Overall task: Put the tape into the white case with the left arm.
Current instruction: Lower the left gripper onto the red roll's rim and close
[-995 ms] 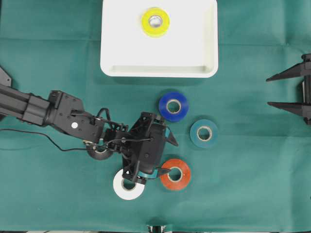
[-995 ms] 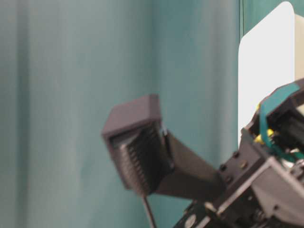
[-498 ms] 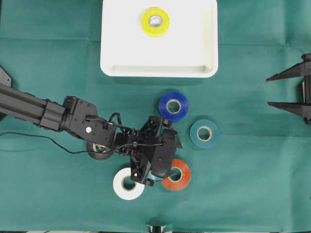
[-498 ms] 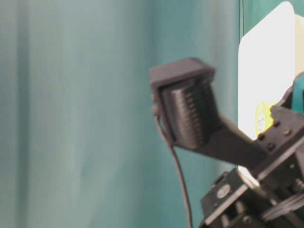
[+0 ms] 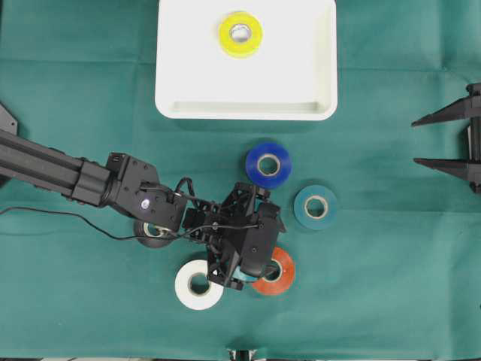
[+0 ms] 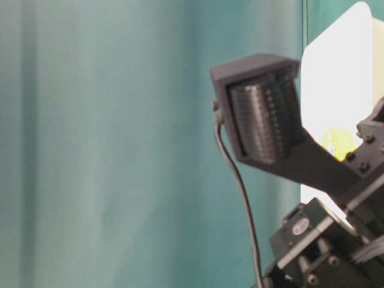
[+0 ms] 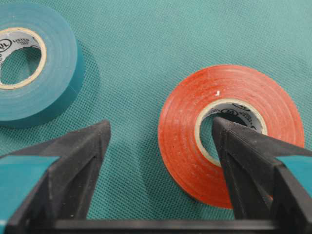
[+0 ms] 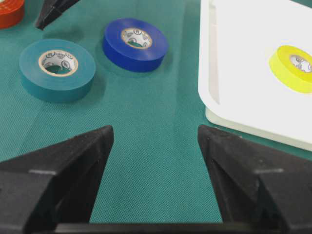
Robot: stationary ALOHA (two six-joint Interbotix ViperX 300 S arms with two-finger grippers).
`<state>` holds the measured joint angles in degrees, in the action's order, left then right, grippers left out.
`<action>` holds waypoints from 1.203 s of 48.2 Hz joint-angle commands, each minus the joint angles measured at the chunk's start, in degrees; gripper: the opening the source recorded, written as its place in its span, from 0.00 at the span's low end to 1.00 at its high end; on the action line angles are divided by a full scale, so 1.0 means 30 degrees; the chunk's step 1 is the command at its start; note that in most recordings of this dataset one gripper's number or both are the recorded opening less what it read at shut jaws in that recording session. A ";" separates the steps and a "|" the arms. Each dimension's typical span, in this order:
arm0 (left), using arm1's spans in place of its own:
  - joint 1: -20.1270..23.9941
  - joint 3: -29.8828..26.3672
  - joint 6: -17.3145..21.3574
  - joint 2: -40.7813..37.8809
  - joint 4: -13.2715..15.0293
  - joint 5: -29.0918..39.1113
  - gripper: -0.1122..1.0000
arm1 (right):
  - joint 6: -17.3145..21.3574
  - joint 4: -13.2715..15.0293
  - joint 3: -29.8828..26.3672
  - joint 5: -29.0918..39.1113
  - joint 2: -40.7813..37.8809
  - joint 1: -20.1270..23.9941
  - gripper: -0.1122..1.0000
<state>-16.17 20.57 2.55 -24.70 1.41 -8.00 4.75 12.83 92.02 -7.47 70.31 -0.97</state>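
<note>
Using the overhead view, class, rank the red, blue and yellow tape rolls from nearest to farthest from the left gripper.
Measured from the left gripper:
1. Red tape roll, partly under it, lower middle.
2. Blue tape roll, farther up the cloth.
3. Yellow tape roll, inside the white case, top.

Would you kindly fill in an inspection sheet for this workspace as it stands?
Surface: green cloth, creased.
Job's things: white case holds yellow roll; red roll, blue roll, teal roll, white roll, black roll lie outside.
Clutter: nothing seen.
Grippers: left gripper open, one finger in red roll's core; right gripper open, empty.
Cables: black cable trails from left arm.
Surroundings: nothing seen.
</note>
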 commanded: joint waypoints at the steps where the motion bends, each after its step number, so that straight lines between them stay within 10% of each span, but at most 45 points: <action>1: -0.0059 -0.0410 0.0059 0.0352 0.0029 0.0029 0.83 | 0.0000 0.0029 -0.0146 -0.0117 -0.0117 -0.0029 0.97; 15: -0.0088 -0.0410 0.0088 0.0352 0.0029 0.0732 0.33 | 0.0000 0.0029 -0.0176 -0.0088 -0.0117 -0.0029 0.97; 58: -0.0176 -0.0322 0.0176 0.3984 0.0029 0.3633 0.33 | 0.0000 0.0029 -0.0176 -0.0088 -0.0117 -0.0029 0.97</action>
<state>-16.52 20.30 2.99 -16.79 1.32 2.55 4.75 12.83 92.02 -7.47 70.31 -0.97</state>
